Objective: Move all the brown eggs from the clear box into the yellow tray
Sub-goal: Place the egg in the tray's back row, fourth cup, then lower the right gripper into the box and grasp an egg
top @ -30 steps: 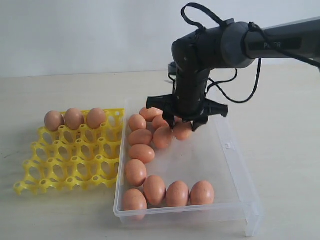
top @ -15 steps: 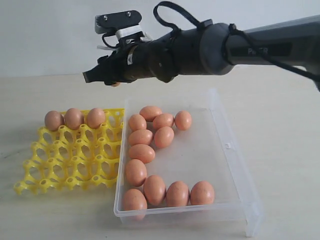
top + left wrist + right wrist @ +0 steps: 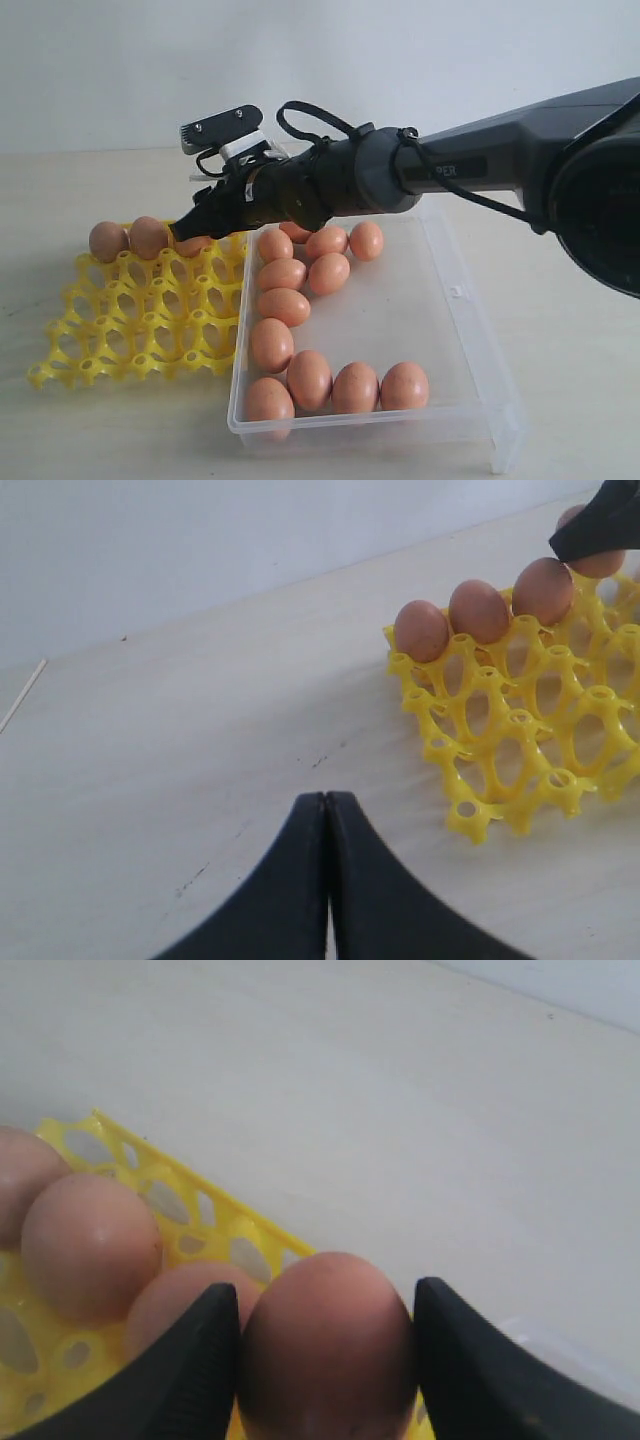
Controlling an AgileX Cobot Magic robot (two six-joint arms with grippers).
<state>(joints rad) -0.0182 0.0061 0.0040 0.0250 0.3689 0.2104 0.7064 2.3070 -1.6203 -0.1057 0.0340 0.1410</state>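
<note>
Here the black right gripper [image 3: 192, 229] clasps one smooth, matte, orange-brown oval egg [image 3: 327, 1345] over the back row of the bright yellow plastic grid tray [image 3: 140, 330], beside three seated eggs [image 3: 147, 236]; let go off-centre over the hard raised pegs, the rounded shell could likely knock its neighbour or crack. About a dozen eggs [image 3: 283, 305] lie loose in the clear, low-walled plastic box [image 3: 470, 300]. The left gripper [image 3: 326, 825] sits pinched together, holding nothing.

left gripper [image 3: 327, 800] — pressed closed | right gripper [image 3: 326, 1300] — clamping brown egg [image 3: 325, 1365]
</note>
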